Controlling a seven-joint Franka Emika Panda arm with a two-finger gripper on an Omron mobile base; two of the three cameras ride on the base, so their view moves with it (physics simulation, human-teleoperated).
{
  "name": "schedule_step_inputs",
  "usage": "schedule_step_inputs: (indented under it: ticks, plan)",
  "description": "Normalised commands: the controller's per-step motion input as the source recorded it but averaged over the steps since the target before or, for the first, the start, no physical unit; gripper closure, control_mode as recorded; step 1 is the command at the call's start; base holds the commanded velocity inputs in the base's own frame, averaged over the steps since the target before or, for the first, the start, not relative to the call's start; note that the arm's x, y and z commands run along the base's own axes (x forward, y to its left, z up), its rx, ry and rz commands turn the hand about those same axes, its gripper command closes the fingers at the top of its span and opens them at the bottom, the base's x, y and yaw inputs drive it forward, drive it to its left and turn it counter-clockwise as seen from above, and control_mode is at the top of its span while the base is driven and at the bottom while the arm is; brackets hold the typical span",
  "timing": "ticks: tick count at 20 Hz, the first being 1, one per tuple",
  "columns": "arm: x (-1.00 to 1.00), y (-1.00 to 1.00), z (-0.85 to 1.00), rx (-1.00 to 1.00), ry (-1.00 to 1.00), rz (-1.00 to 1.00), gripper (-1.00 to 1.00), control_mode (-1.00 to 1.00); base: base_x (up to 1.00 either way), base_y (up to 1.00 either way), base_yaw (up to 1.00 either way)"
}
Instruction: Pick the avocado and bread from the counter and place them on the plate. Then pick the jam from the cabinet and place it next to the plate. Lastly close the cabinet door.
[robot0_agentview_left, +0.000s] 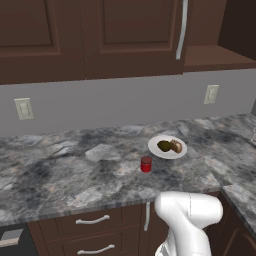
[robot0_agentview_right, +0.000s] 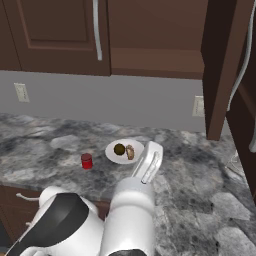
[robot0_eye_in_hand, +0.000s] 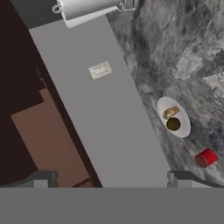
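A white plate lies on the marble counter. On it rest the dark green avocado and the brown bread, touching each other. The red jam stands upright on the counter a short way from the plate. The cabinet door stands open, seen edge-on to the right of the bare shelf. My gripper is open with nothing between its fingers, high above the counter and facing the wall.
Closed upper cabinets with silver handles hang left of the open one. Wall outlets sit on the grey backsplash. A paper towel roll is at the counter's far end. Drawers run below the counter edge.
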Motion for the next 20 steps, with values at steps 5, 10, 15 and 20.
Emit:
schedule_step_inputs:
  ticks: [5, 10, 15, 20]
  plan:
    - [0.25, -0.25, -0.14, 0.07, -0.08, -0.06, -1.0, -1.0, 0.0, 0.0, 0.0]
    - [0.16, -0.32, -0.06, 0.1, -0.19, -0.02, -1.0, -1.0, 0.0, 0.0, 0.0]
    - [0.04, -0.21, 0.0, 0.12, -0.24, -0.02, -1.0, -1.0, 0.0, 0.0, 0.0]
    - [0.0, -0.07, 0.0, 0.0, -0.37, -0.06, -1.0, -1.0, 0.0, 0.0, 0.0]
